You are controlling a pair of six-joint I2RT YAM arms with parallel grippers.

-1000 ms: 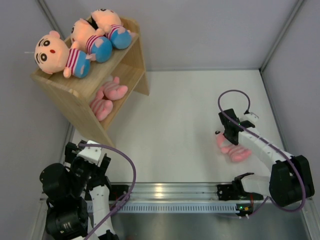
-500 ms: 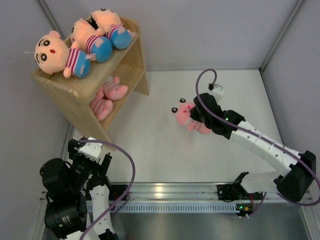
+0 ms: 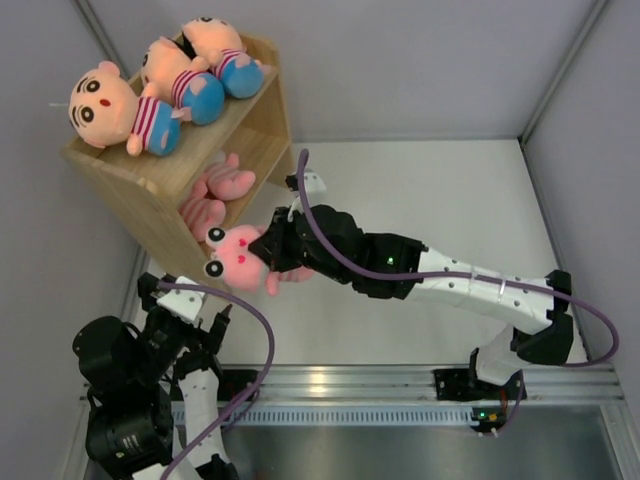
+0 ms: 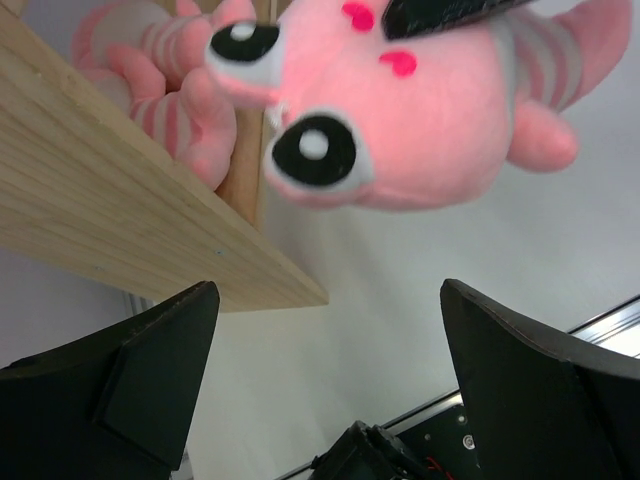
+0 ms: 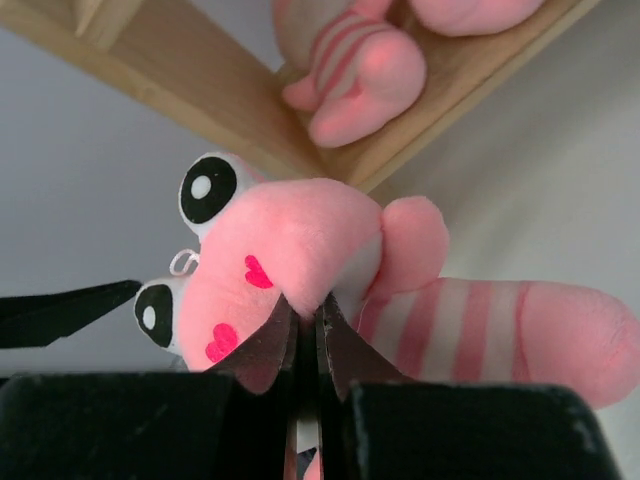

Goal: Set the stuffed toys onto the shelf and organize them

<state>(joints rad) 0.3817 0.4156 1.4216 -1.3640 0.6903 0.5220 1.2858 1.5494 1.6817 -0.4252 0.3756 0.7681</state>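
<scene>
Tightly, right gripper (image 5: 306,325) pinches pink animal toy (image 3: 237,258) beside the shelf (image 3: 150,200).

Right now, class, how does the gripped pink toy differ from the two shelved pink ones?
The gripped toy hangs in the right gripper, off the shelf; the shelved pair lie on its lower tier. The gripped toy's face shows; the pair's don't. All are pink, striped.

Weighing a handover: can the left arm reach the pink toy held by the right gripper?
Probably yes. The left gripper is open, facing the pink toy, nothing between them; the right gripper pinches it near the head, and the shelf edge sits close alongside.
</scene>
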